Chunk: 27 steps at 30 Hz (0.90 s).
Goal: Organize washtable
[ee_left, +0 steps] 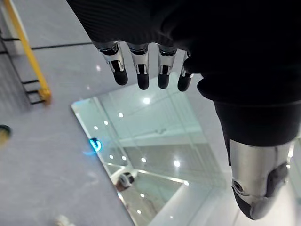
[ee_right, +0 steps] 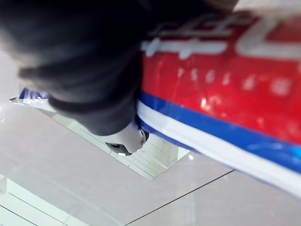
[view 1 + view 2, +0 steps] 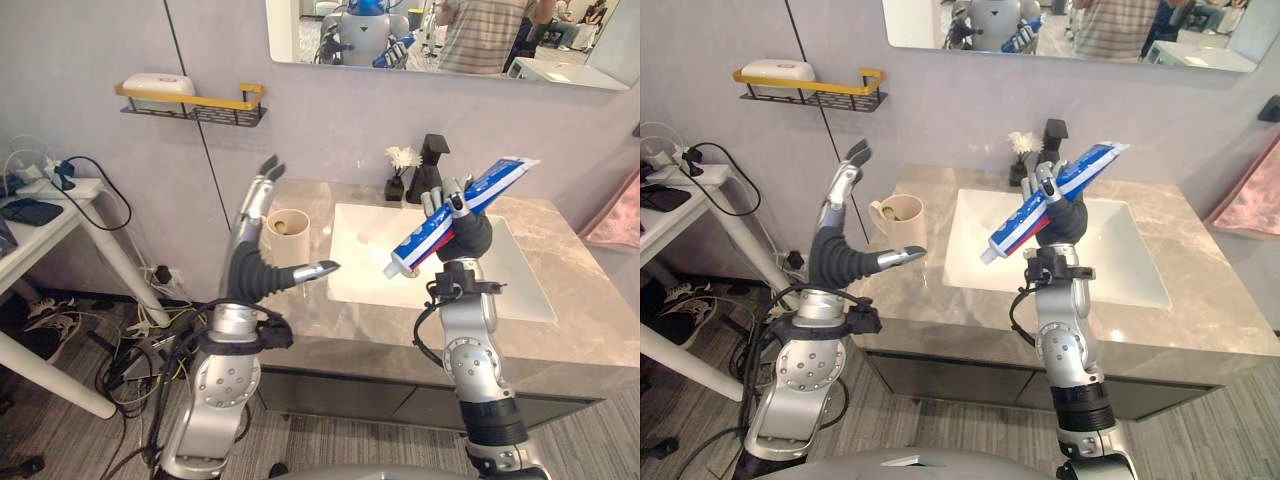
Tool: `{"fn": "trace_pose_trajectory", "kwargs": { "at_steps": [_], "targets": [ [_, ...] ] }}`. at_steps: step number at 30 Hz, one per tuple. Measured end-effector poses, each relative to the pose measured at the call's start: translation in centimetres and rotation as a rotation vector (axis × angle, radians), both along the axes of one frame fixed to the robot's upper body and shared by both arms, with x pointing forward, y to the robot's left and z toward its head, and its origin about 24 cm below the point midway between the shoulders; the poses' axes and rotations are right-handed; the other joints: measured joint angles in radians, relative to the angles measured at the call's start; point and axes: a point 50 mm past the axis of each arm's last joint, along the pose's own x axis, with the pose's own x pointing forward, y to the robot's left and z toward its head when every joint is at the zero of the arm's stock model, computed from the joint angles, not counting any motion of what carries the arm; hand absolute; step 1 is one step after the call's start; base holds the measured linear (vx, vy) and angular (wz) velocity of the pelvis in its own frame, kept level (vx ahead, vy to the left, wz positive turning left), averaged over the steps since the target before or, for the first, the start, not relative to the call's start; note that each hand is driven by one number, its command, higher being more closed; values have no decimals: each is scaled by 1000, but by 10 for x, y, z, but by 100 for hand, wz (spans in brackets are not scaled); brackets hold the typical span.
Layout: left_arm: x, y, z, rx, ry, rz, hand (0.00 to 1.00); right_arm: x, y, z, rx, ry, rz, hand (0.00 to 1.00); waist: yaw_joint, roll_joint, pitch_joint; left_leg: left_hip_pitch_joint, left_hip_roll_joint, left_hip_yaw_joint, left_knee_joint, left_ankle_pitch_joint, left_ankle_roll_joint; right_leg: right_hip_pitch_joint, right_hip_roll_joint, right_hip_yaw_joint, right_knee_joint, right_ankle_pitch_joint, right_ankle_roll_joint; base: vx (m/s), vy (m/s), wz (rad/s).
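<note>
The stone counter's (image 3: pixel 590 335) front edge is running across the lower frame, with bare marble lying free at right of the white sink (image 3: pixel 520 290). Over the basin, at centre frame, the right hand (image 3: pixel 470 238) is curling its fingers round a toothpaste tube (image 3: pixel 420 243), striped red, white and blue, in the air. Its long axis is slanting: white cap lower left, flat crimped end upper right. Centre left, the left hand (image 3: pixel 252 262) is spreading straight fingers upward, empty, before a beige cup (image 3: pixel 290 238). A black faucet (image 3: pixel 432 160) is standing behind
</note>
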Motion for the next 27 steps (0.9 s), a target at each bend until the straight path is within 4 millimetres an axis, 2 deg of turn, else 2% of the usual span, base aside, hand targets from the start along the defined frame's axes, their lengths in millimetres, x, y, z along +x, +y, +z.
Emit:
{"fn": "trace_pose_trajectory", "kwargs": {
  "at_steps": [5,8,10,11,13,17,22,24,27],
  "targets": [
    [-15,38,-24,-61,118,210,0,-1,-22,2,35,-11,-110,100,19,1,1,-2,0,0,0,-1,1,0,0,-2,-2,0,0,1,-1,1],
    [-22,59,-51,-95,248,323,0,-2,-36,3,49,-2,-180,100,32,3,2,-7,-1,-9,0,-2,1,0,-1,-10,-2,-1,-1,-1,-3,9],
    [-21,72,-90,-130,423,401,0,-3,-45,4,18,1,-240,100,47,6,3,-20,-1,-19,0,-1,1,-2,0,-21,-3,-1,0,-14,4,15],
    [-22,74,-101,-141,471,419,0,-3,-46,4,7,4,-251,100,49,5,3,-22,-1,-19,0,0,1,-2,0,-23,-3,-1,0,-8,3,11],
    [-31,79,-141,-201,659,467,0,-2,-49,7,-44,1,-298,100,55,3,3,-27,-2,-27,0,0,1,-1,-1,-37,-5,-1,0,4,-5,12],
    [-49,79,-187,-281,888,484,0,8,-48,17,-84,-13,-323,100,57,-4,7,-37,-4,-44,0,2,-1,-2,0,-49,-11,-1,0,13,-10,11],
    [-64,65,-231,-290,1116,425,0,28,-40,24,-127,13,-341,100,75,-12,11,-51,-5,-58,0,5,0,-2,0,-63,-18,0,1,12,-10,8],
    [-71,60,-250,-256,1227,387,0,39,-37,29,-173,21,-331,100,77,-25,18,-61,-3,-72,0,13,-2,-2,4,-73,-21,4,0,1,-18,15],
    [-86,58,-274,-227,1380,366,0,51,-20,45,-240,-13,-293,100,84,-47,32,-62,4,-71,0,13,-4,-3,13,-72,-24,6,-4,-3,-11,0]
  ]
}}
